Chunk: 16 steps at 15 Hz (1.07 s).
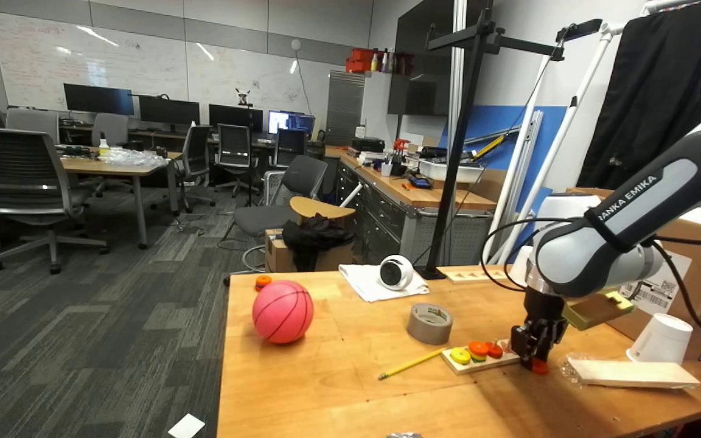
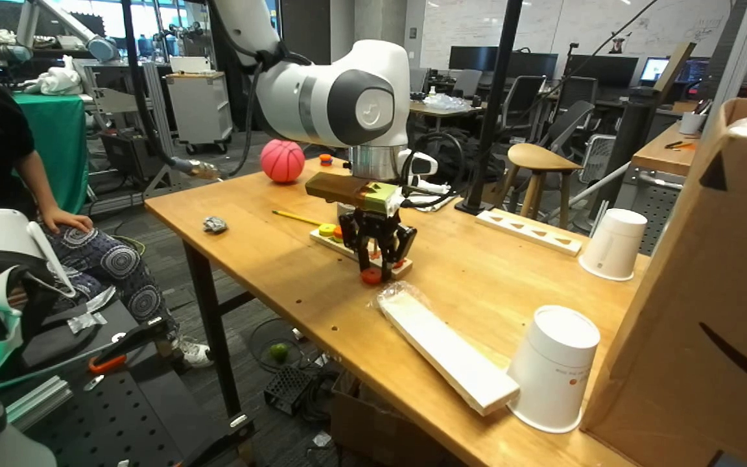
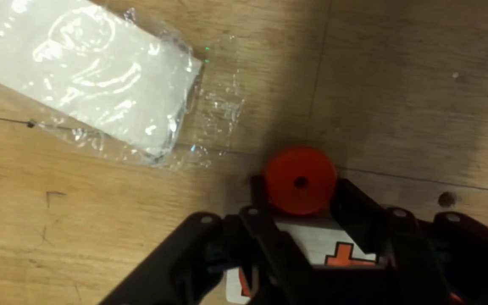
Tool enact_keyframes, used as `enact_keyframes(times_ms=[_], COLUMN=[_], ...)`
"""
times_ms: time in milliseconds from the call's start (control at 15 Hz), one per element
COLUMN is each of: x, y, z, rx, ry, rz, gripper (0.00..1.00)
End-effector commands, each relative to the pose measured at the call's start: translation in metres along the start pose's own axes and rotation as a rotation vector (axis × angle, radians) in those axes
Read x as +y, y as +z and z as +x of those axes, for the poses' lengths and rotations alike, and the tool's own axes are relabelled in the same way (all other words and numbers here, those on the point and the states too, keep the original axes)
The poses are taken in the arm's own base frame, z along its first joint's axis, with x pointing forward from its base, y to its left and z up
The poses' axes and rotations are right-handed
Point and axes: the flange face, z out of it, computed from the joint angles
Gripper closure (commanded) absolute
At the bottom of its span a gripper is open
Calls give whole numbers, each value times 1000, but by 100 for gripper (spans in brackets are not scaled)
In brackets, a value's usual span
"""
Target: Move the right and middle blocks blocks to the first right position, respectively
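Note:
A small round red block (image 3: 300, 165) with a centre hole sits between my fingertips, which touch it on both sides in the wrist view. My gripper (image 3: 300, 188) is shut on it. In both exterior views the red block (image 1: 540, 367) (image 2: 370, 277) is low at the table, just beside the end of a pale wooden peg board (image 1: 491, 365). My gripper (image 1: 535, 358) (image 2: 375, 264) points down there. On the board are an orange block (image 1: 478, 348), another red block (image 1: 495, 350) and a yellow block (image 1: 460, 355). The board's near end (image 3: 311, 241) is partly hidden by my fingers.
A plastic-wrapped white slab (image 3: 79, 72) lies close to the gripper. A paper cup (image 1: 661, 337) and a cardboard box (image 2: 691, 311) stand beyond it. A tape roll (image 1: 429, 324), a yellow pencil (image 1: 410, 365) and a big pink ball (image 1: 283, 311) are elsewhere on the table.

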Motion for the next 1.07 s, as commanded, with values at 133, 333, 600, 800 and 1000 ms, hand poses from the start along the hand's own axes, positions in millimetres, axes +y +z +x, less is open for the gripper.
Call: enact_keyframes(times_ms=[133,333,600,800,1000], x=[7,7,8,8,6], y=[0,-10,-27,-41,-55], z=[4,3,2,2,5], rx=[7,15,32,47,57], ry=[-9,-21,-45,-72,-97], rz=[-6,-20,-58,-91,-119], gripper=[75,75,77,76,76])
